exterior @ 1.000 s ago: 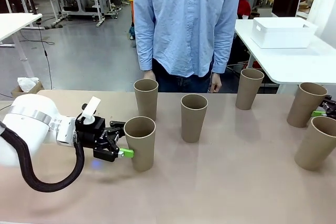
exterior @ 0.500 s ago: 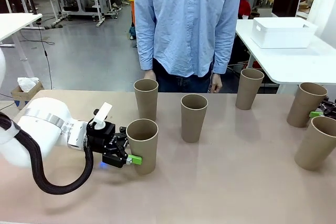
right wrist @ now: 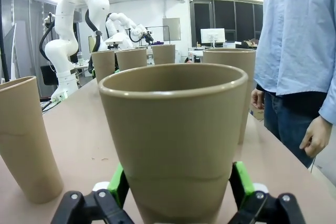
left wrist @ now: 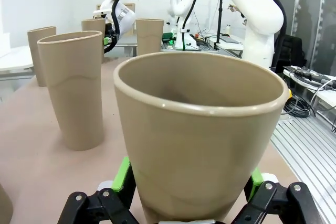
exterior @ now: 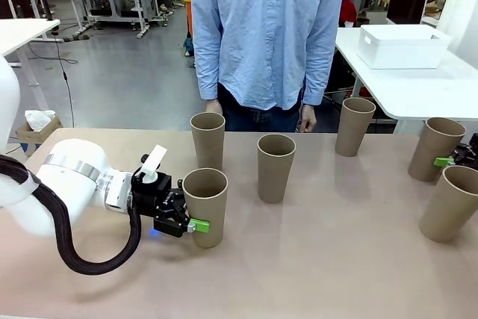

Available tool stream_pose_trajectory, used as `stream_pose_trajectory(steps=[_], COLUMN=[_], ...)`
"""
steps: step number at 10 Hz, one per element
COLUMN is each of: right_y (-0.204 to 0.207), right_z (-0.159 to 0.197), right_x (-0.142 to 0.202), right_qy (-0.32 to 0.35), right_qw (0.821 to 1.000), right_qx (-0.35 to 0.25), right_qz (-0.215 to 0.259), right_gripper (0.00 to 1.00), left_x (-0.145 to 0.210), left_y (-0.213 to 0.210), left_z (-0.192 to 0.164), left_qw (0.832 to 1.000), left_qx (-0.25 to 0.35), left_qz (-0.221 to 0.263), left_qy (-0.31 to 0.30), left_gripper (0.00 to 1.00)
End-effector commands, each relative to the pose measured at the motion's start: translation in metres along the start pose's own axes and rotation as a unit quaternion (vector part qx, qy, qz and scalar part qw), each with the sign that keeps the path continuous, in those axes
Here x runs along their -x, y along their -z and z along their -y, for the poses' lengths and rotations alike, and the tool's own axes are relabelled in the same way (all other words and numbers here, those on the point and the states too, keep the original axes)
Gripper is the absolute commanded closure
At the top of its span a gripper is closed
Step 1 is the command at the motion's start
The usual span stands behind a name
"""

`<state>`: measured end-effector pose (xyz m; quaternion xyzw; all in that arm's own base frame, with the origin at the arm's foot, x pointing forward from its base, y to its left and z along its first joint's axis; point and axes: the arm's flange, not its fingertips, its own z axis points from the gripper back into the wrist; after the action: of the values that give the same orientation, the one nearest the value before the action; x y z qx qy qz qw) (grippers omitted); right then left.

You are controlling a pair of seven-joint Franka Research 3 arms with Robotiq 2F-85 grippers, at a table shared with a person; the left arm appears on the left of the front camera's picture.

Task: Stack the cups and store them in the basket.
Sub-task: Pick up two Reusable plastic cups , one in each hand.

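Shifted rightward, left claw (exterior: 196, 219) now grips the near cup (exterior: 205, 201) between its pads.

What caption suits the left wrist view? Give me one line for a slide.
Left gripper clasping a tan cup near its base, a second cup standing upright beside it.

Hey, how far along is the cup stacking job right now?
Done: nothing; all six cups stand apart, unstacked. In hand: left gripper clasps the front-left cup, right gripper the right-rear cup. Left: stacking everything, then storing it in the white basket on the side table.
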<state>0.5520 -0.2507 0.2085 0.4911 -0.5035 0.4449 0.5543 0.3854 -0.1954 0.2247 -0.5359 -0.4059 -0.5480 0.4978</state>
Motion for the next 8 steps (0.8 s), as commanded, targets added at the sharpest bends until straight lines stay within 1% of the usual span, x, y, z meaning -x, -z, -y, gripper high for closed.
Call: stream_pose_trajectory(steps=[1, 8], right_y=[0.0071, 0.008], right_z=[0.0003, -0.0002], right_x=[-0.0093, -0.013], right_qy=[0.016, 0.02], right_qw=[1.0, 0.999], right_qx=[0.014, 0.009], right_qz=[0.018, 0.026], right_gripper=[0.0, 0.0], left_x=[0.0538, 0.0618], left_y=[0.0136, 0.0178], left_z=[0.019, 0.0185], left_qw=[0.999, 0.999], left_qx=[-0.009, -0.003], left_qz=[0.019, 0.025], left_qy=[0.032, 0.029], left_gripper=[0.0, 0.0])
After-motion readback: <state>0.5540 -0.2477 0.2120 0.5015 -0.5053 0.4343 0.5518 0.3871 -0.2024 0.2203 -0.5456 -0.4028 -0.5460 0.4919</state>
